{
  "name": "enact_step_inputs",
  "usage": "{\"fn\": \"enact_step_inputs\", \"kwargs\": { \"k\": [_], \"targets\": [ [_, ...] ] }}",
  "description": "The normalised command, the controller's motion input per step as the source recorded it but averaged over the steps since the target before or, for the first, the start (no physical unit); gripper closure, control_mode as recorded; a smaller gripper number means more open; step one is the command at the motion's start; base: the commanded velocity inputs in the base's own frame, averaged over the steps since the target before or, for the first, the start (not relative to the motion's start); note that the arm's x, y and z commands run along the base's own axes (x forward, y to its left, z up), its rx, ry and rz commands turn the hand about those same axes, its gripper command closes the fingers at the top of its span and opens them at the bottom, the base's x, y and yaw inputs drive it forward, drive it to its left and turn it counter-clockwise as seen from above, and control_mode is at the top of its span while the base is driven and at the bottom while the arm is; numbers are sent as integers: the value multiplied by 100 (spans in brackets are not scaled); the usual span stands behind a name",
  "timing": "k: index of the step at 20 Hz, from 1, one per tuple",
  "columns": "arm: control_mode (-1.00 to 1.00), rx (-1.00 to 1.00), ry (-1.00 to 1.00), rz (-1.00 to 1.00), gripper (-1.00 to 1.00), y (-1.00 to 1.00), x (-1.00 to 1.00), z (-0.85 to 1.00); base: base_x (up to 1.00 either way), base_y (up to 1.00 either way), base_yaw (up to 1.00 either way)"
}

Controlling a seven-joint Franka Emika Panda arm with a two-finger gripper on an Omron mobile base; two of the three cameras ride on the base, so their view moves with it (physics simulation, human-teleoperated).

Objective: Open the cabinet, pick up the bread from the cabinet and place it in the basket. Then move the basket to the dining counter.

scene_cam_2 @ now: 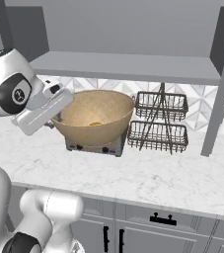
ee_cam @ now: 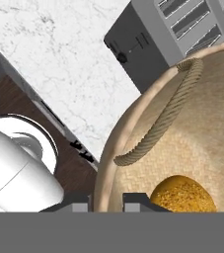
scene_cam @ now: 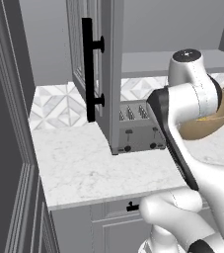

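The gripper (ee_cam: 106, 201) was closed down tight on the rim of the basket (ee_cam: 182, 143), one dark fingertip outside the tan wall and the other just inside it, right below the near end of the rope handle (ee_cam: 165, 118). In the right base view the hand met the basket (scene_cam_2: 96, 118) at its left edge, and the basket hung tilted, clear of the marble worktop (scene_cam_2: 148, 180) and in front of the toaster (scene_cam_2: 96, 146), whose top it hid. From the left base view the basket (scene_cam: 217, 118) showed past the arm, to the right of the toaster (scene_cam: 135, 128) and higher than the worktop (scene_cam: 93, 163).

The bread (ee_cam: 182, 195) lay inside the basket, on the bottom near the middle, away from the wall and the inner fingertip. In the right base view it appeared as a small orange patch (scene_cam_2: 95, 123) at the bottom of the bowl.

The cabinet (scene_cam_2: 128, 64) stood open above the back of the worktop, its lower shelf bare. Its glass-panel door (scene_cam: 91, 69) swung out over the worktop, with the long black bar handle (scene_cam: 88, 69) facing the left camera. A black wire rack (scene_cam_2: 159, 123) sat at the back of the worktop, just right of the basket and apart from it. Low grey cabinets (scene_cam_2: 133, 232) with short black handles ran beneath the worktop's front edge.
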Motion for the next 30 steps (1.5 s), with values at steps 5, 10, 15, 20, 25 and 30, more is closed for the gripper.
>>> {"fn": "enact_step_inputs", "kwargs": {
  "k": [5,10,15,20,25,30],
  "targets": [
    [100,0,0,0,100,0,0,0,-33,0,0],
    [100,0,0,0,100,0,0,0,-86,0,0],
    [100,0,0,0,100,0,0,0,-68,-4,-13],
    [100,0,0,0,100,0,0,0,-4,-1,-60],
    [100,0,0,0,100,0,0,0,-7,0,-71],
    [100,0,0,0,100,0,0,0,-9,-2,-73]
  ]
}}
